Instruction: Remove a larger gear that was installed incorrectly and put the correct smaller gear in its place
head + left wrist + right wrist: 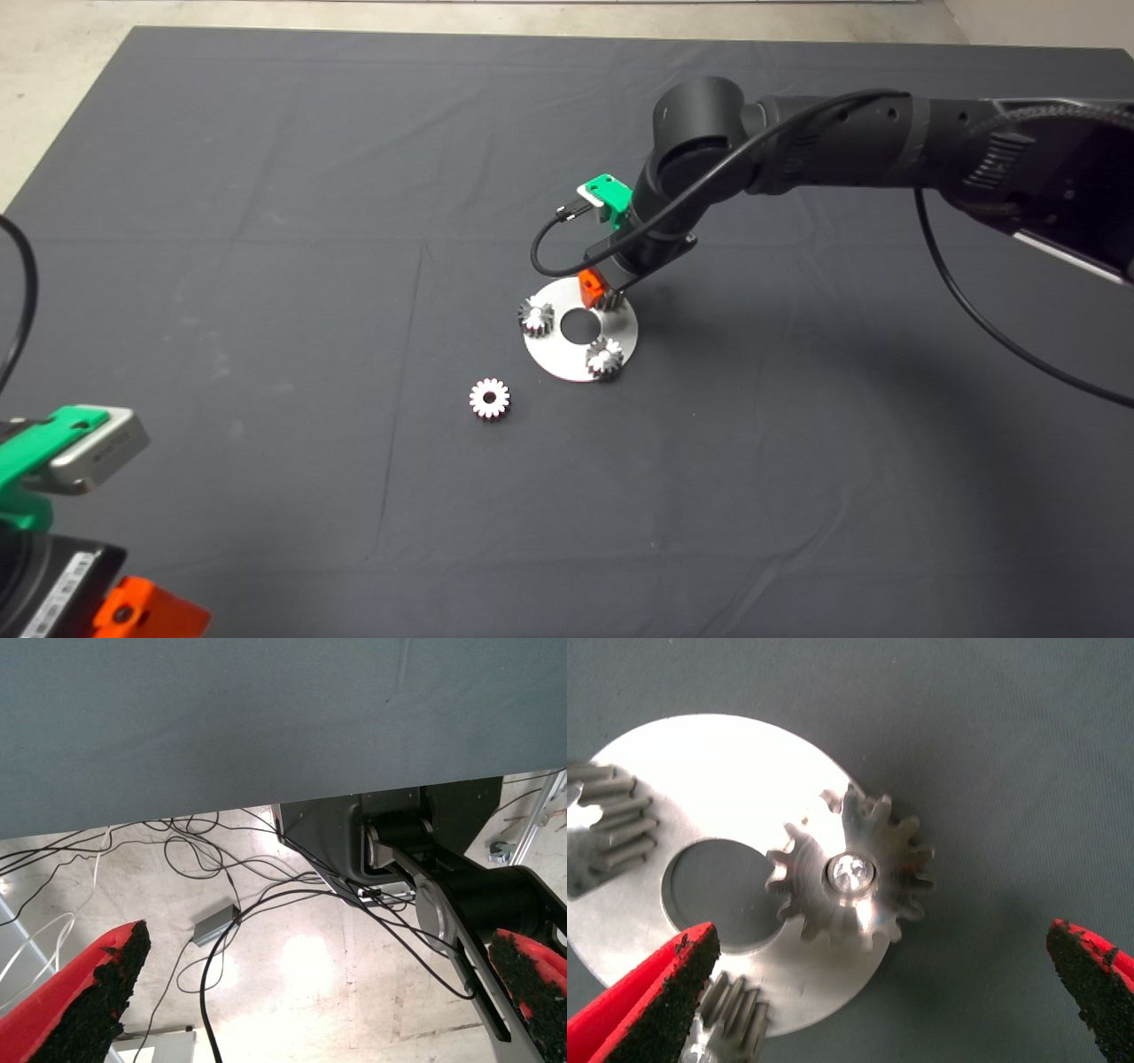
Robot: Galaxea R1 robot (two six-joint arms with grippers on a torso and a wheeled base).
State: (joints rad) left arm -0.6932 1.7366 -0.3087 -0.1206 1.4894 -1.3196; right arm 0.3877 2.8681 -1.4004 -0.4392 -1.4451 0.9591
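The larger gear, dark grey with a shiny pin in its centre hole, sits on the rim of a round silver plate. My right gripper hovers just above it, open, with one finger on each side and not touching it. In the head view the right gripper is over the plate's far edge and hides most of that gear. The smaller gear, with a bright white face, lies loose on the mat near the plate's front left. My left gripper is open and parked at the lower left.
Two other small silvery gears stand on the plate around its centre hole. The right arm reaches in from the right. The left wrist view shows the floor with cables beyond the mat's edge.
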